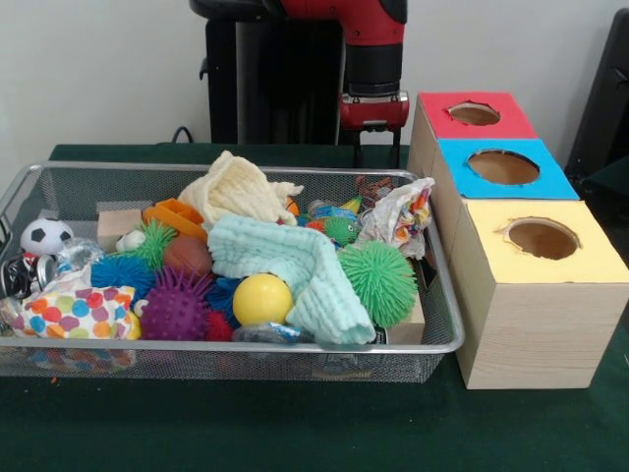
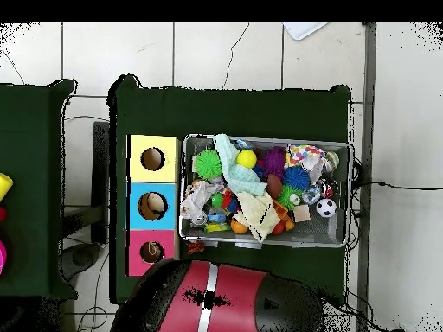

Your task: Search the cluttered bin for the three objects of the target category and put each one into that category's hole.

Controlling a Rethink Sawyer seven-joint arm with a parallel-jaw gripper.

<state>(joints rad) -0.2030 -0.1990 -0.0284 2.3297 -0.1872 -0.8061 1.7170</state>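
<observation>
Gripper (image 1: 376,155) hangs behind the cluttered bin (image 1: 447,334) — spread open. Just beside the bin stands the red-ringed hole (image 1: 475,113) — farthest box back.

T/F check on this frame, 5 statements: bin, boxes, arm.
1. The three boxes stand in a row beside the cluttered bin. True.
2. The hole ringed in red tops the box nearest the camera in the front view. False: it is the farthest; the yellow box is nearest.
3. A yellow ball lies in the bin. True.
4. The soccer ball sits on the table outside the bin. False: it is inside.
5. The arm reaches down into the bin. False: it hangs behind it.
</observation>
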